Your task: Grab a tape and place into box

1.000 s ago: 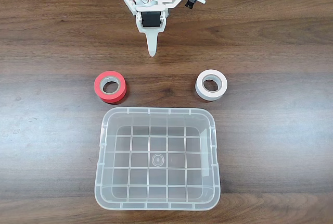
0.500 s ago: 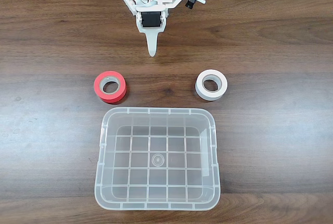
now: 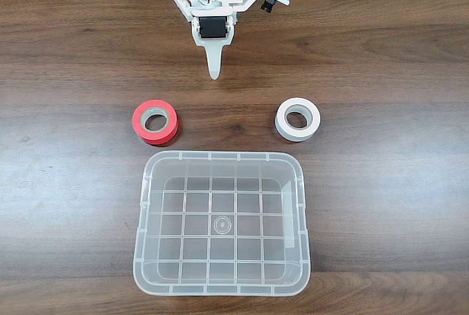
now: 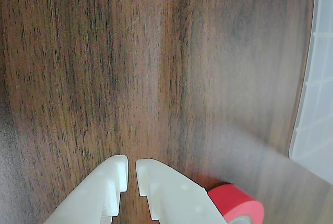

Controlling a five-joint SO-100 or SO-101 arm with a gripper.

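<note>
The desk is showing a dark brown wood-grain finish, smooth and slightly satin, with long streaks running along its planks; in the wrist view the grain is looking fine and matt. The hand is looking like white matt plastic with faintly layered, slightly rough faces, and in the fixed view its body is carrying a black glossy plastic block. The tape is showing a smooth red skin with a mild sheen around a dull grey-beige core. The white roll is looking smooth and matt. The box is appearing as clear, glossy plastic with a ribbed bottom.
</note>
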